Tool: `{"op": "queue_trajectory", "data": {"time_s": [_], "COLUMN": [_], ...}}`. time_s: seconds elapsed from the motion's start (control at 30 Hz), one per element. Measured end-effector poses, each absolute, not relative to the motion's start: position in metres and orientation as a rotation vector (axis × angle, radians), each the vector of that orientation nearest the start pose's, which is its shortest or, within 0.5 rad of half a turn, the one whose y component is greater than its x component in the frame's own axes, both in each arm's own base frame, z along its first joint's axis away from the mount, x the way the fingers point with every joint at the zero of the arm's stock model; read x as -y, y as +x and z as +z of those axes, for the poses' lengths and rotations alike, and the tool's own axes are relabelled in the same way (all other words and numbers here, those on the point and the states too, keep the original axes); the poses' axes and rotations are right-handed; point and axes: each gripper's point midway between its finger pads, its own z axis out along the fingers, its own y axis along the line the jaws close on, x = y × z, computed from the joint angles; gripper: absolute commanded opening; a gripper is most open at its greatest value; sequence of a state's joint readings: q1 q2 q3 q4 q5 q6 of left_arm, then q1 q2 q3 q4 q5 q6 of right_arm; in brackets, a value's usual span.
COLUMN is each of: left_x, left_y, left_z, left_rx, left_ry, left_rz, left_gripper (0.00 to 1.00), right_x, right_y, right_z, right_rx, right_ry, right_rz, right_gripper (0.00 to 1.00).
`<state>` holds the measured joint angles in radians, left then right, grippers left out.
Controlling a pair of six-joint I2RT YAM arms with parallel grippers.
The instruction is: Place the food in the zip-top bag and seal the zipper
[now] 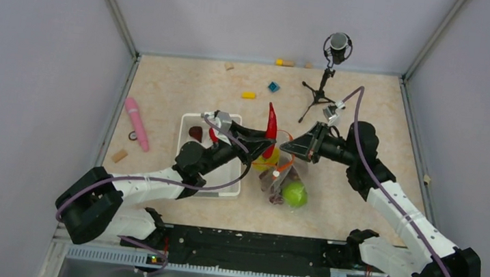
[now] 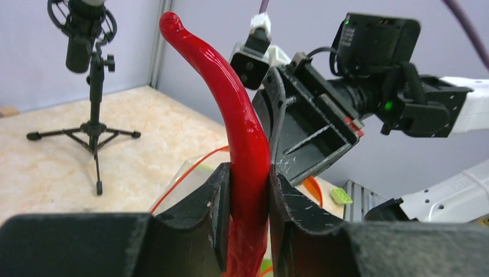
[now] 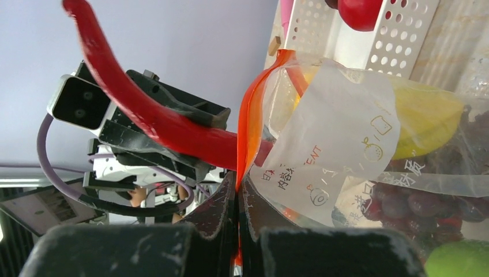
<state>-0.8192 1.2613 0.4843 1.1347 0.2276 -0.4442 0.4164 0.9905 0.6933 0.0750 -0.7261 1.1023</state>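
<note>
Far left on table (image 1: 166, 75): pink stick (image 1: 137, 124), flat, at 9 o'clock of white basket (image 1: 187, 120), apart from it. In basket: maroon fruit (image 1: 196, 133) and, just at its 3 o'clock, red apple (image 1: 213, 135).

Reaching over basket toward 3 o'clock: left tool (image 2: 249, 184), pinching red chili (image 2: 230, 104) by its thick end, both fingers (image 2: 218, 196) pressed to its sides. Chili upright in left wrist view, curved tip toward 12 o'clock in top view. Thick end right at bag mouth; inside or just outside, cannot tell.

Just at 3 o'clock of basket: zip-top bag (image 1: 279, 180), lower part on table, mouth raised between both tools. Through clear plastic: yellow piece (image 3: 427, 121) near mouth, dark purple grapes (image 3: 415, 202) lower, green fruit (image 1: 295, 194) at bottom end toward 5 o'clock. White label (image 3: 334, 133) with print facing right wrist camera. Zipper (image 3: 254, 115) seen as orange-red strip, bowed open above the grip.

At 3 o'clock of chili: right tool (image 3: 237, 190), fingers squeezed together on zipper edge, no gap showing. Right arm coming in from 4 o'clock.

Toward 12 o'clock on table: yellow block (image 1: 249, 95), blue block (image 1: 274, 86), then microphone on tripod (image 1: 328, 71) at about 1 o'clock of bag, well apart.
</note>
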Motion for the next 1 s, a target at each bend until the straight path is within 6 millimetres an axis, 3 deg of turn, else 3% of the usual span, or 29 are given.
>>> {"op": "queue_trajectory", "data": {"time_s": [0.4, 0.6, 0.83, 1.0], "left_x": [0.326, 0.337, 0.34, 0.338], "left_y": [0.238, 0.242, 0.221, 0.209], "left_z": [0.316, 0.289, 0.256, 0.246], "left_rx": [-1.124, -1.178, -1.257, -1.3], "left_ry": [0.389, 0.382, 0.389, 0.404], "left_rz": [-1.221, -1.246, -1.303, -1.327], "left_gripper": [0.0, 0.0, 0.0, 0.0], "right_x": [-0.254, -0.255, -0.254, -0.252], "right_y": [0.215, 0.218, 0.223, 0.23], "right_z": [0.263, 0.275, 0.284, 0.275], "right_rx": [-2.076, -2.027, -1.973, -1.971], "right_ry": [0.122, 0.131, 0.161, 0.217], "right_rz": [1.696, 1.725, 1.735, 1.704], "right_gripper": [0.0, 0.0, 0.0, 0.0]}}
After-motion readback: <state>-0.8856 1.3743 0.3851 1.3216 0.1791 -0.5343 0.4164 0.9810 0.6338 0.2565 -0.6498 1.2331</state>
